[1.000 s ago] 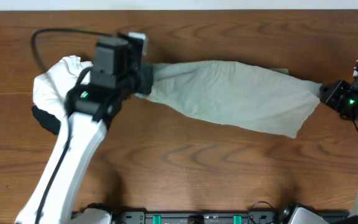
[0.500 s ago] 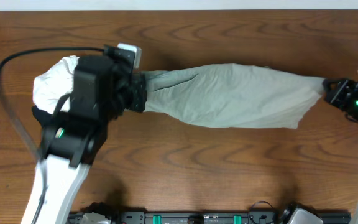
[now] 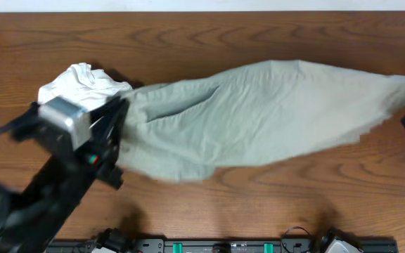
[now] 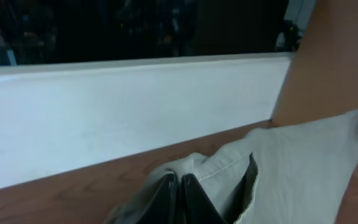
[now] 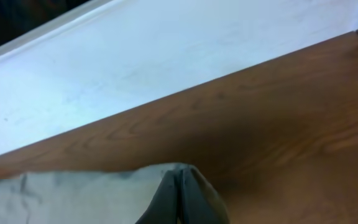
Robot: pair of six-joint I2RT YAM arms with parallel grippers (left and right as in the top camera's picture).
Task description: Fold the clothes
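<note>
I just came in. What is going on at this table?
Two robot arms are handling a grey-green pair of trousers. The left gripper is shut on one end and the right gripper on the other, so the trousers are stretched across the wooden table. No fold is made yet. A crumpled white garment lies by the left end.

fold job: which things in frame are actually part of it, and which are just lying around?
Part of the job:
- grey-green trousers, stretched across the table
- left gripper, shut on one end of them
- right gripper, shut on the other end

Lying about:
- white garment, crumpled beside the trousers' left end
</note>
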